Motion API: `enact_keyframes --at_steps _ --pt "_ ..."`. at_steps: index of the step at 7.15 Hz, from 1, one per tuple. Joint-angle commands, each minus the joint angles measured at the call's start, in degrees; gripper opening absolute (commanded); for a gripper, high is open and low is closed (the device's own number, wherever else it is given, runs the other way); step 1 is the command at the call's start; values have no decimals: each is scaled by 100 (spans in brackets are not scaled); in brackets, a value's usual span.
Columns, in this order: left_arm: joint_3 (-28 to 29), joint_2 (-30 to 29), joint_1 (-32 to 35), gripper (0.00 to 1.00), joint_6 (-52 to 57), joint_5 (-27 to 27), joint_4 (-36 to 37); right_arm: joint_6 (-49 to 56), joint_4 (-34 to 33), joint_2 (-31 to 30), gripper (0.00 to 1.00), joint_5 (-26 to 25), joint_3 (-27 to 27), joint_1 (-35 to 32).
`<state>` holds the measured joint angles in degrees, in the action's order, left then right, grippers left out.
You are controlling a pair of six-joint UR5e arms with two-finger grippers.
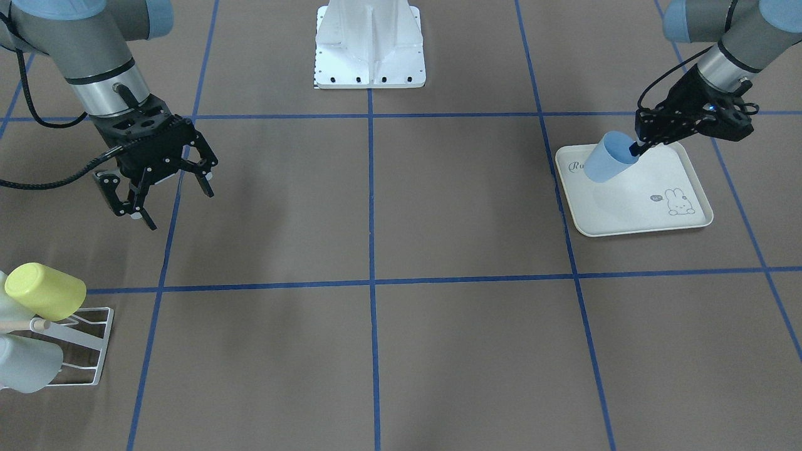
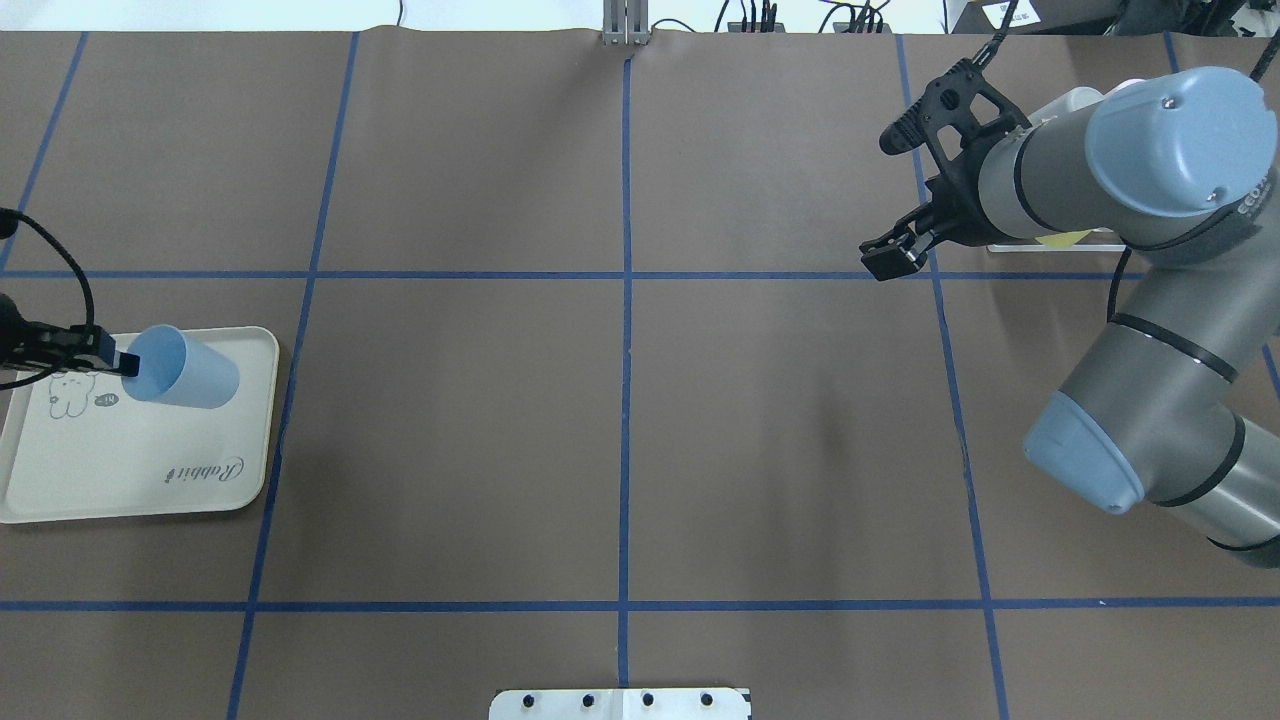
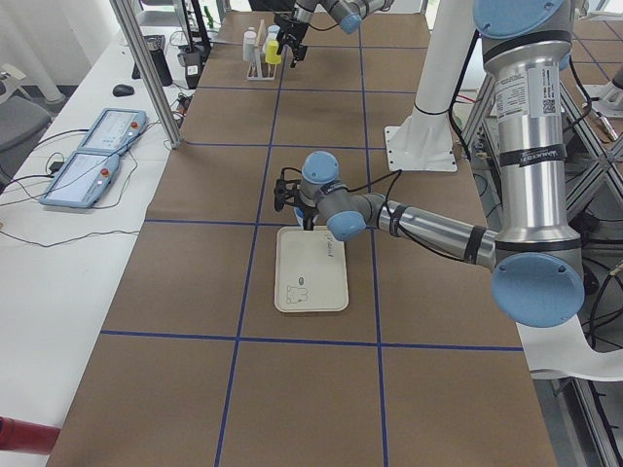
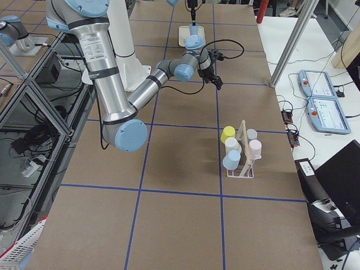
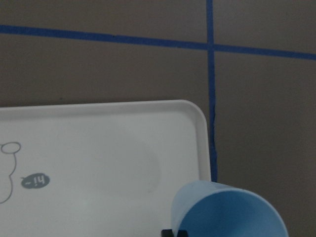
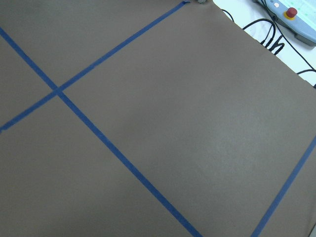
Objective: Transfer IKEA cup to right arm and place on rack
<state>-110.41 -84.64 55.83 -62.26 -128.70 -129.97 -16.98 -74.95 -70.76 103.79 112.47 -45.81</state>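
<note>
The blue cup [image 1: 609,160] is in the left gripper [image 1: 635,149]. The two fingers are pinched on the cup's rim, one inside the cup and one outside. The cup is tipped over on its side. Its open mouth faces the gripper and its bottom points toward the middle of the table [image 1: 376,213]. It hangs over the white tray [image 1: 626,210] with the bunny picture, near one edge, and its shadow falls on the tray.

The left arm [image 1: 730,53] comes in from the side and slants down to the cup.

The right arm [image 2: 1130,180] is far away on the other side of the table. It is bent at the elbow and reaches out over the table. The right gripper [image 1: 178,205] hangs in the air and points down at a slant. Its fingers are spread wide apart.

The rack [image 1: 88,354] stands on the table near the right gripper, well apart from the blue cup. A yellow cup [image 1: 45,291] sits on it, with other cups beside it.
</note>
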Motion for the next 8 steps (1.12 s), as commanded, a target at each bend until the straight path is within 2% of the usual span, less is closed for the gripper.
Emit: enact_keyframes --at_steps 1,2,3,5,6,8 --pt "19 -1094 59 0 -1694 -93 77 -138 1621 71 99 -8 -626 63" --pt "37 -1612 51 0 -2476 -190 77 -469 2633 149 99 -17 -1074 168" --pt "37 -2079 42 0 -3154 -199 77 -551 2974 498 99 -8 -1235 186" --pt "37 -2617 42 0 -4001 -208 51 -465 3004 791 99 -17 -1254 274" --pt "45 -2854 24 0 -4379 -199 50 -64 3230 940 99 -200 -1254 440" --pt "46 -3303 -238 0 -4890 -199 33 213 4115 985 99 -1198 -1254 1054"
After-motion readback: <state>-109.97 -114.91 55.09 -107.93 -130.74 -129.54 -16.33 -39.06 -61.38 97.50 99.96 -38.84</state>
